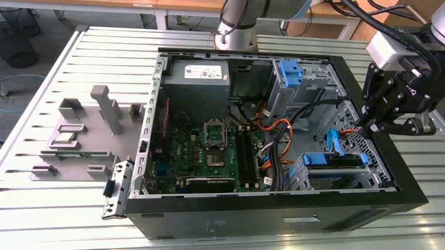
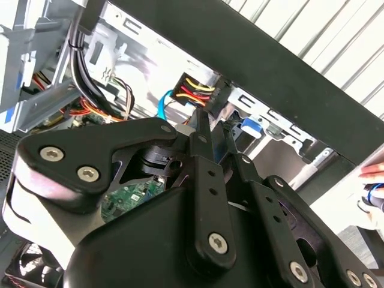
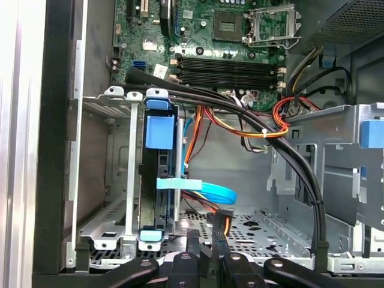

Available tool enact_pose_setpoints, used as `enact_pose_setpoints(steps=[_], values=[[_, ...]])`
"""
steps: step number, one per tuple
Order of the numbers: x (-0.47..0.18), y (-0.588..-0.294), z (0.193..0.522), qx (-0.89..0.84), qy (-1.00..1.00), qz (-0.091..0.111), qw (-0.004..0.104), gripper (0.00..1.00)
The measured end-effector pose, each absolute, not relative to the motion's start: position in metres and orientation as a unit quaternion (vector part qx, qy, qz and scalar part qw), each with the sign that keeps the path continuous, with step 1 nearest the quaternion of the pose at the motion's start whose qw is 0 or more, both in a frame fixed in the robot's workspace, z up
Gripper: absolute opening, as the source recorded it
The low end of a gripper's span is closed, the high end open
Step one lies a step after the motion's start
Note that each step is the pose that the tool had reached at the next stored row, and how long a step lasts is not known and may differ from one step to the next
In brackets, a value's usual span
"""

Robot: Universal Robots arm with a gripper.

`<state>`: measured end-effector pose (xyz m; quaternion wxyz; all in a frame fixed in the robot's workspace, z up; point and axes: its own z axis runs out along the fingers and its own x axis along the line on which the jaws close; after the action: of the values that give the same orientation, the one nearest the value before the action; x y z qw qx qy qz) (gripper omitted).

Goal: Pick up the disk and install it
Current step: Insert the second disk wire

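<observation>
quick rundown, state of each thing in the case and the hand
disk: seated upright in the drive cage, in its blue carrier
hand: shut on the power connector, at the case's edge
power connector: pinched between the fingers, not plugged in
computer case: lying on its side, side panel off
processor socket: cover open

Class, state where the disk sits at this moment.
The disk sits in the drive cage at the exterior view's right inside the computer case, below the gripper; the first wrist view shows its blue carrier slotted in.
</observation>
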<state>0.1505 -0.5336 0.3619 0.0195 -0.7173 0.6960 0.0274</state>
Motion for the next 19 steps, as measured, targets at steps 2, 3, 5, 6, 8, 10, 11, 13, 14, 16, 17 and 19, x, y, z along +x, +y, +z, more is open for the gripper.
enact_pose_setpoints(steps=[2, 3, 5, 6, 8, 10, 11, 13, 14, 16, 17, 19], values=[[0.151, -0.532, 0.362, -0.718, 0.696, 0.028, 0.019, 0.24], [0.151, -0.531, 0.362, -0.718, 0.696, 0.028, 0.019, 0.24], [0.154, -0.53, 0.361, -0.718, 0.696, 0.029, 0.019, 0.24], [0.155, -0.529, 0.361, -0.718, 0.696, 0.029, 0.018, 0.24], [0.16, -0.529, 0.361, -0.718, 0.696, 0.031, 0.016, 0.24], [0.163, -0.528, 0.361, -0.718, 0.696, 0.033, 0.015, 0.24], [0.164, -0.528, 0.36, -0.717, 0.696, 0.033, 0.014, 0.24], [0.166, -0.528, 0.359, -0.717, 0.696, 0.034, 0.013, 0.24], [0.167, -0.528, 0.358, -0.717, 0.696, 0.034, 0.011, 0.24], [0.169, -0.528, 0.356, -0.717, 0.696, 0.034, 0.009, 0.24], [0.17, -0.528, 0.355, -0.717, 0.696, 0.035, 0.008, 0.24], [0.171, -0.528, 0.353, -0.717, 0.696, 0.035, 0.006, 0.24]])
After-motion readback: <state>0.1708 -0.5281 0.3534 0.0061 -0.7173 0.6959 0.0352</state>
